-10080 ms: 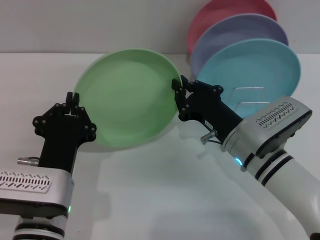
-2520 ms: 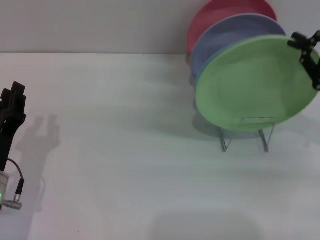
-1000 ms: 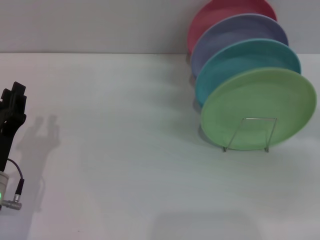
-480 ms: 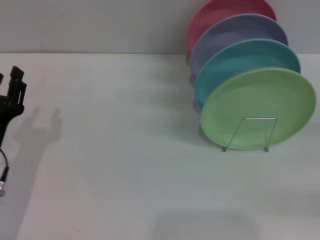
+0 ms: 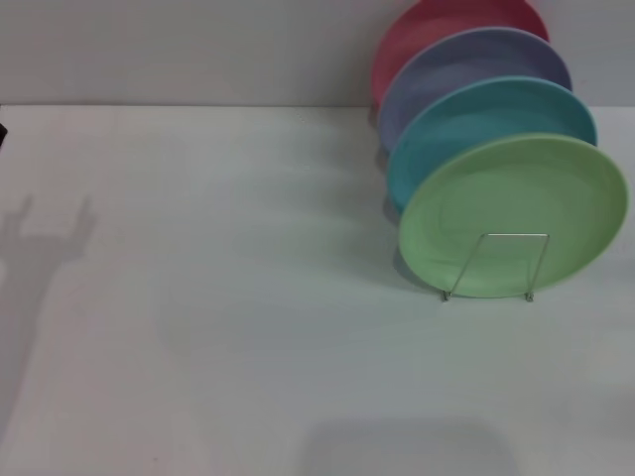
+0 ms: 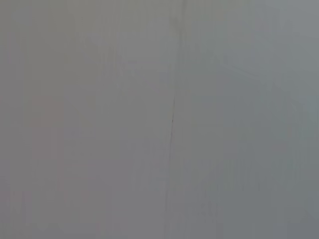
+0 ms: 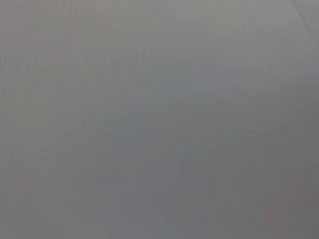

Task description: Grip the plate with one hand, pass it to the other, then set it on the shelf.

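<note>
The light green plate (image 5: 512,213) stands upright in the front slot of the silver wire shelf (image 5: 496,266) at the right of the white table, leaning slightly back. Nothing holds it. Neither gripper shows in the head view; only a shadow of the left one lies on the table at the far left. Both wrist views show only a plain grey surface.
Behind the green plate in the same rack stand a turquoise-blue plate (image 5: 466,119), a lavender plate (image 5: 456,64) and a red plate (image 5: 427,25). The white table (image 5: 218,297) stretches to the left and front. A grey wall runs along the back.
The left gripper, at the far left edge half a second ago, has drawn out of the head view. The green plate stands as it did a second ago.
</note>
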